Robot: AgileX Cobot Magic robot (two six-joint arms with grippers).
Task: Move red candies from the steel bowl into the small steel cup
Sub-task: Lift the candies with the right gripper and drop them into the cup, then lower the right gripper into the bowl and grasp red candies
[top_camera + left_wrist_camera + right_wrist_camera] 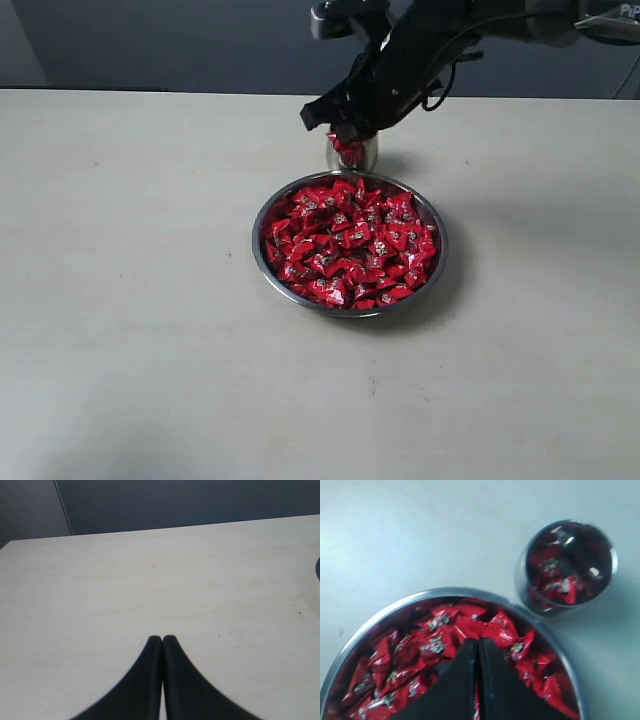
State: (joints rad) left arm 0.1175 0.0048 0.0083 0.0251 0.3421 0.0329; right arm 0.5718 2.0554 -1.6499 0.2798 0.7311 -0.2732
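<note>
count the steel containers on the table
2: the steel bowl at centre, heaped with red candies, and the small steel cup close beside its far rim, with some candies inside. None seem hidden.

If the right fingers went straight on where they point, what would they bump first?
Probably the red candies in the steel bowl, just ahead of the shut fingers; depth is unclear.

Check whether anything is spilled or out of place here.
Nothing stands out. The red candies lie only in the steel bowl and the small steel cup, which stands upright beside it; none is on the table.
</note>
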